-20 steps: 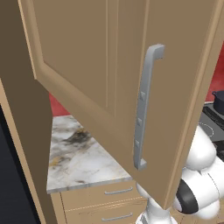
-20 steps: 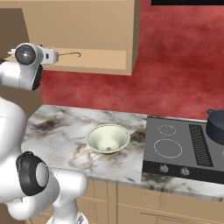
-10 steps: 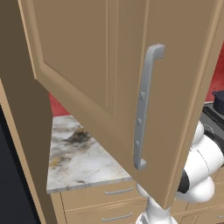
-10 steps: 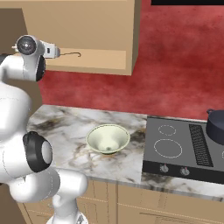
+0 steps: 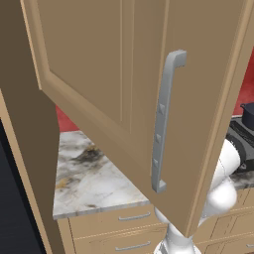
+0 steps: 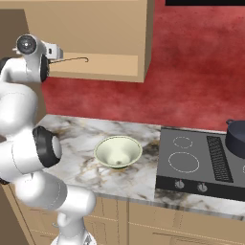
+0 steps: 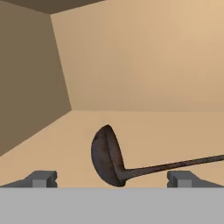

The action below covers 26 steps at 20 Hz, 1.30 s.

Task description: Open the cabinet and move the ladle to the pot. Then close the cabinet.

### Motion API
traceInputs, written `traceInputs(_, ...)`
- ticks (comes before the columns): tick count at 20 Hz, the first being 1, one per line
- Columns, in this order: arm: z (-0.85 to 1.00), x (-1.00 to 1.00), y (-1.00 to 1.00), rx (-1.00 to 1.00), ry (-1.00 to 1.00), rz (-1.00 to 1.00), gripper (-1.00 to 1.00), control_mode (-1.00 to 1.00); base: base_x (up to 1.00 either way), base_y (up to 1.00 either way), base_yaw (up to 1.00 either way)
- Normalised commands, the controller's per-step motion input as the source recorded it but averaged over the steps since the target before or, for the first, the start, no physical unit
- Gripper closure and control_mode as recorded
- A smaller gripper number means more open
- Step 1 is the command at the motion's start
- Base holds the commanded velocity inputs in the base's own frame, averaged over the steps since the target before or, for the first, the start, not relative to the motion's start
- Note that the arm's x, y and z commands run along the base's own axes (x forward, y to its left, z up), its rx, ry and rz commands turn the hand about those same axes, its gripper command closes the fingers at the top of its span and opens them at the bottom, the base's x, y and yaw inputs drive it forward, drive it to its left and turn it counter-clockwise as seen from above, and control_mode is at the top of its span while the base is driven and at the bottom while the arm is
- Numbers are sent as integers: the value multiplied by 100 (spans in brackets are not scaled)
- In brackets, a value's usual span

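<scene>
One slim reddish-brown ladle lies on the bare floor of the large light tan wooden wall cabinet, its bowl on edge toward the camera on the hand and its thin handle running off to the right. The end effector is spread wide and holds nothing; its two dark fingertips are still short of the ladle's bowl, not yet touching it, as far as I can judge. The cabinet door with its long grey metal bar handle hangs wide open. Below, a pale green bowl sits on the marble tabletop, and the round dark blue-grey pot stands well apart on the black cooktop at the right edge. The risk I see is in the grasp: the bowl is rounded and the stem very thin, so closing at the bowl could squeeze the ladle out or spin it deeper into the cabinet. A grip far from the balance point may also let the ladle swing during the long carry and miss the pot.
</scene>
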Motion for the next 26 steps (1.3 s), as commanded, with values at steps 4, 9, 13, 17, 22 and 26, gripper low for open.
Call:
traceInputs(4,-5,43,24,-2,6,0,-100,-100,0,0,0)
traceInputs(9,-18,42,17,-2,10,-1,-100,-100,0,0,0)
traceInputs(13,-24,35,12,-1,6,0,-100,-100,0,0,0)
traceInputs(17,-11,44,9,0,3,-1,-100,-100,0,0,0)
traceInputs(22,-13,50,13,0,0,-1,-100,-100,0,0,0)
traceInputs(26,-38,16,8,-2,1,0,-100,-100,0,0,0)
